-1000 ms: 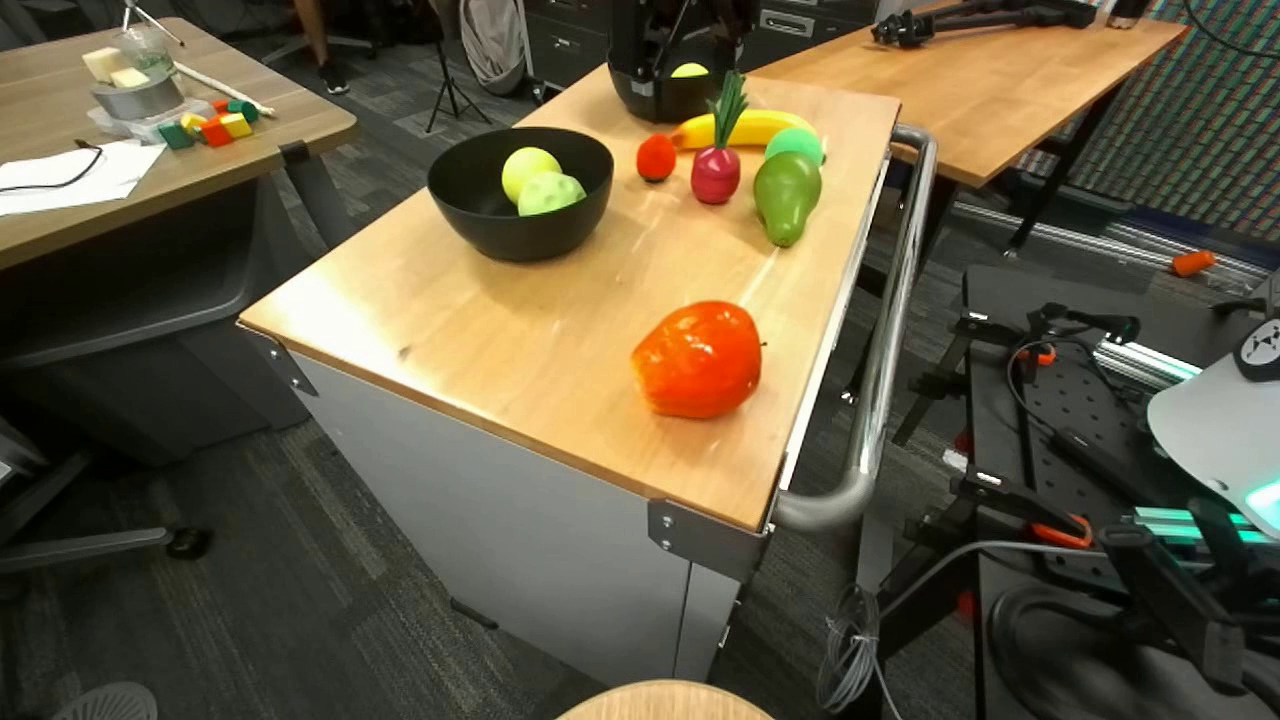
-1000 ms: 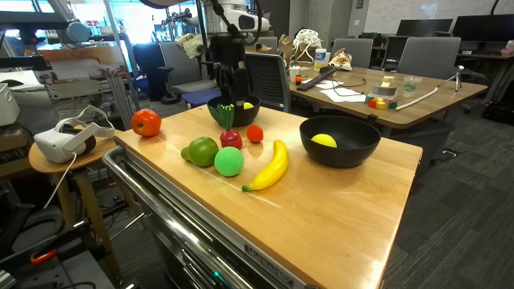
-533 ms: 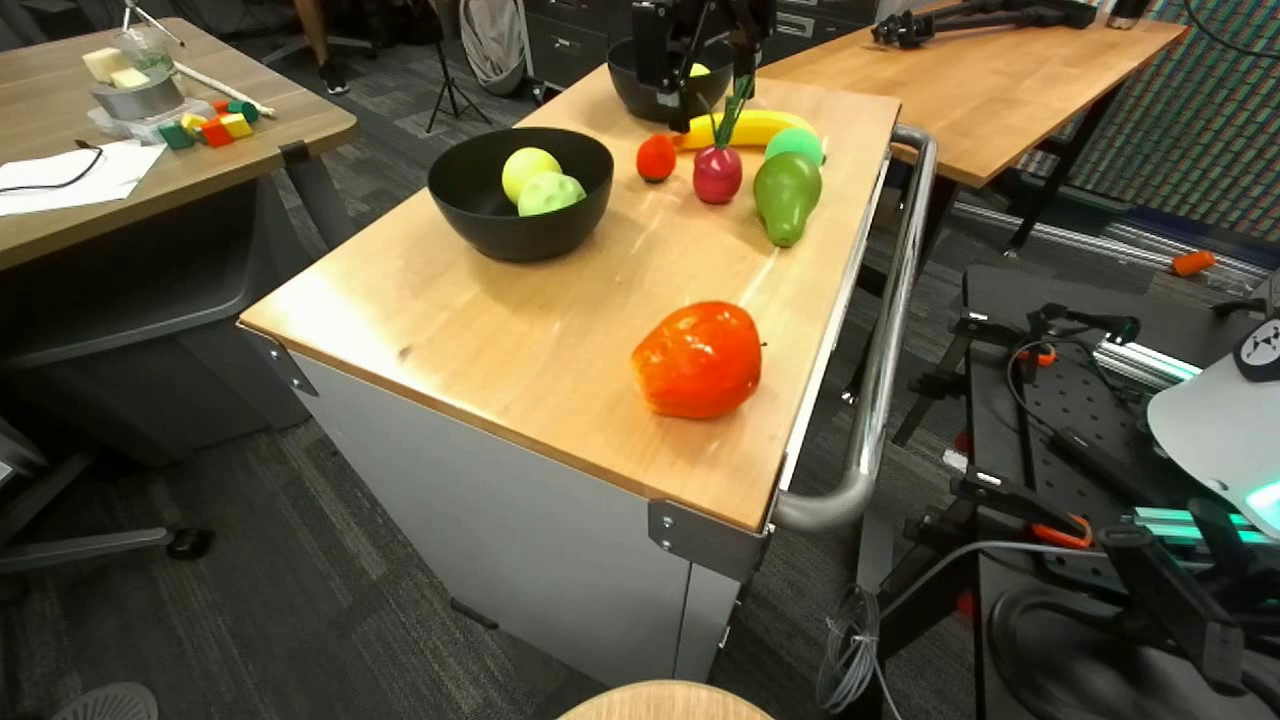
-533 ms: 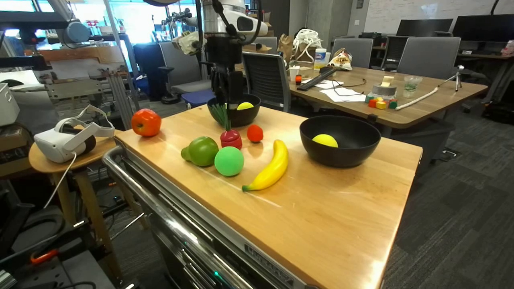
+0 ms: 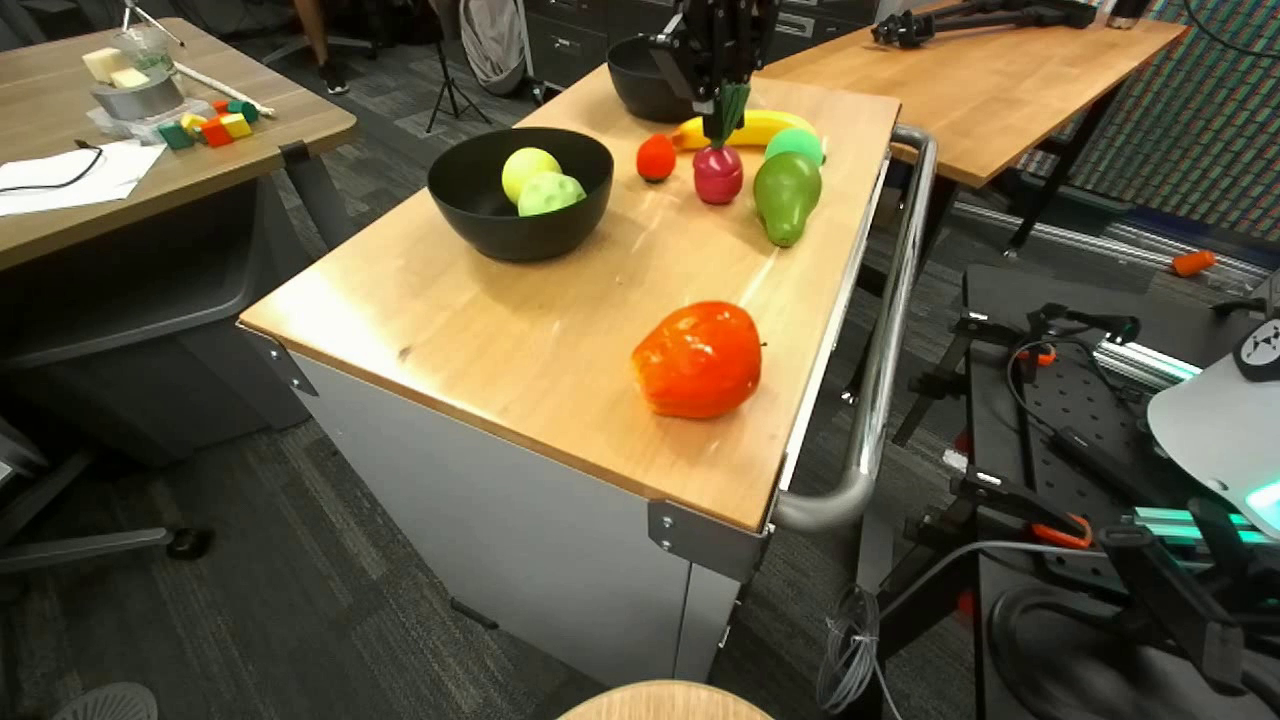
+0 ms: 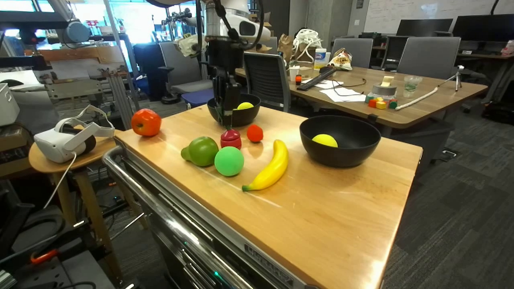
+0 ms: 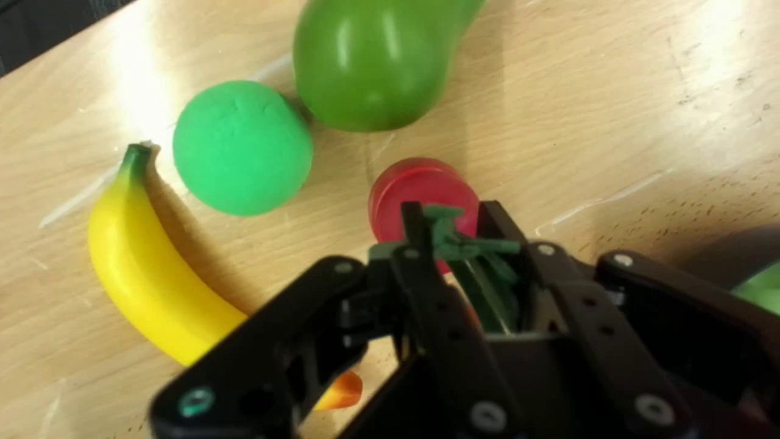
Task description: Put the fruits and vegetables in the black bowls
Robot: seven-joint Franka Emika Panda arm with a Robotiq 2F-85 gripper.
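Tightest spot is the avocado side of the radish [image 6: 231, 139]: the avocado [image 6: 202, 151] and green ball [image 6: 229, 161] sit right beside each other there, so next to no gap between them. The small red fruit [image 6: 255, 133] and banana [image 6: 274, 167] hem the radish in further round. Radish to big red tomato [image 6: 146, 123] is an easy lane, just bare tabletop [image 6: 184, 126]. Straight above the radish is blocked, since the gripper [image 7: 454, 214] has a finger either side of the leaves [image 5: 733, 105].

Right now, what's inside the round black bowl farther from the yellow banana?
That bowl, in an exterior view, holds a yellow-green ball and a lumpy pale-green piece. Its near wall hides the piece's underside; anything beneath is covered.
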